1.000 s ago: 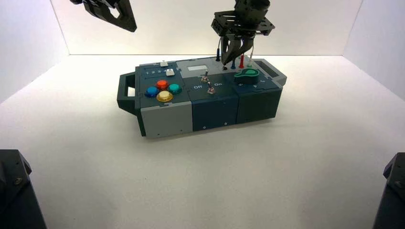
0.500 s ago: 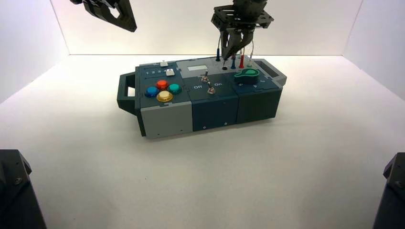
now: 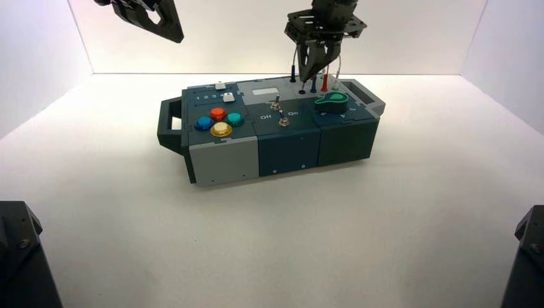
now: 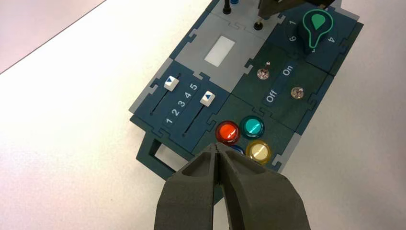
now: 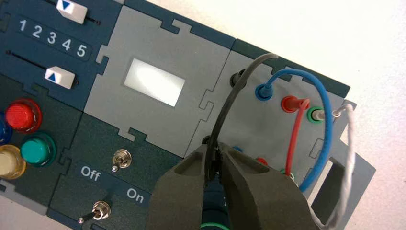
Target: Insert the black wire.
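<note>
The black wire (image 5: 225, 108) arches from its far plug, seated in a socket (image 5: 238, 79) on the box's grey panel, down into my right gripper (image 5: 214, 152). That gripper is shut on the wire's free end and holds it just above an open dark socket (image 5: 207, 140) in the near row. In the high view my right gripper (image 3: 315, 72) hangs over the back right of the box (image 3: 289, 147). My left gripper (image 3: 154, 19) is shut and empty, parked high at the back left; it also shows in the left wrist view (image 4: 218, 149).
Blue (image 5: 316, 86), red (image 5: 298, 129) and white (image 5: 347, 158) wires loop beside the black one. A green knob (image 3: 331, 99) sits just in front of the sockets. Two toggle switches (image 5: 121, 158), two sliders (image 4: 171, 83) and coloured buttons (image 3: 220, 120) lie to the left.
My right gripper has shifted a little over the socket panel, still shut on the black wire's end. The left arm has not moved.
</note>
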`<state>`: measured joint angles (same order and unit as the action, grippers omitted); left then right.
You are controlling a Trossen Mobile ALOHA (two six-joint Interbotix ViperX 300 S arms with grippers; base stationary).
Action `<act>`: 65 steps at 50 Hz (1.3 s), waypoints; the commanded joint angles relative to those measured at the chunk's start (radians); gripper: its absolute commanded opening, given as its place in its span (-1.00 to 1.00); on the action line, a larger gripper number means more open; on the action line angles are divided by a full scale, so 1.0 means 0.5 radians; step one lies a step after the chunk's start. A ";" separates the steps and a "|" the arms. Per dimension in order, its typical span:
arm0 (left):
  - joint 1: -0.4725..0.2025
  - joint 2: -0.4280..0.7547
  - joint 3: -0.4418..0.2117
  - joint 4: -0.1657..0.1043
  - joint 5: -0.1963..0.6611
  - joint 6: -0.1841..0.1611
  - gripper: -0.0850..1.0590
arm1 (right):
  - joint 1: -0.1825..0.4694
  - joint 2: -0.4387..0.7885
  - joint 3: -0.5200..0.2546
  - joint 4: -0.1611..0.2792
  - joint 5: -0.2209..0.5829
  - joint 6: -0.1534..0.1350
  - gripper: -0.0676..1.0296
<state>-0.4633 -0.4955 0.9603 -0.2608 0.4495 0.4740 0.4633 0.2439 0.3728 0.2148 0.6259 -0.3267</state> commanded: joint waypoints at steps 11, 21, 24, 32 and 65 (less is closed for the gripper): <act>-0.003 -0.018 -0.058 0.009 -0.012 0.006 -0.91 | 0.006 -0.018 -0.061 -0.009 -0.003 0.009 -0.92; 0.000 -0.018 -0.052 0.009 -0.012 0.006 -0.91 | 0.006 0.018 -0.071 -0.012 -0.003 0.009 -0.92; 0.003 -0.018 -0.058 0.012 -0.012 0.006 -0.91 | 0.006 0.028 -0.071 -0.012 -0.003 0.006 -0.91; 0.003 -0.021 -0.058 0.012 -0.012 0.006 -0.91 | 0.006 0.043 -0.071 -0.012 -0.003 0.009 -0.92; 0.003 -0.021 -0.058 0.012 -0.012 0.006 -0.91 | 0.006 0.150 -0.074 -0.012 -0.012 0.009 -0.92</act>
<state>-0.4633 -0.4955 0.9603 -0.2562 0.4495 0.4755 0.4679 0.3053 0.3436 0.2102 0.6289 -0.3252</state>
